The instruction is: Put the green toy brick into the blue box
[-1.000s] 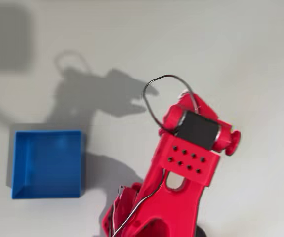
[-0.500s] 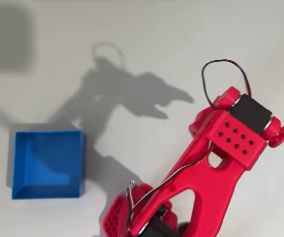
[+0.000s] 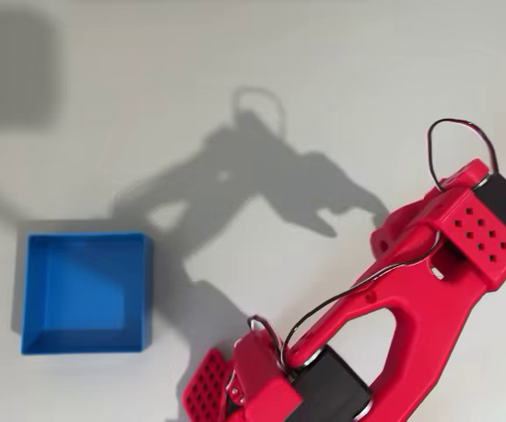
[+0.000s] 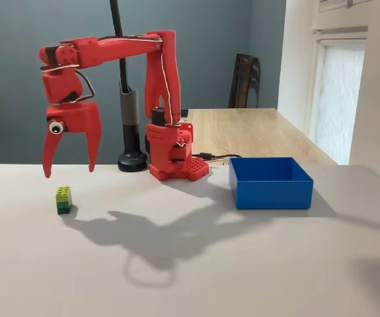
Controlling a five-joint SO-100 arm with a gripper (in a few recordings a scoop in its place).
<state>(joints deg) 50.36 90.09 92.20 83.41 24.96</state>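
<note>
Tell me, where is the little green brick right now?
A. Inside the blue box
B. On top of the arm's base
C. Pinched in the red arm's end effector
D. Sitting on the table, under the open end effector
D: in the fixed view the green toy brick sits on the table, with the end effector open above it and the blue box off to the right.

A room of a home or small office is showing here. A long wooden table is standing by a bright window, with a dark blue-grey painted wall behind.
</note>
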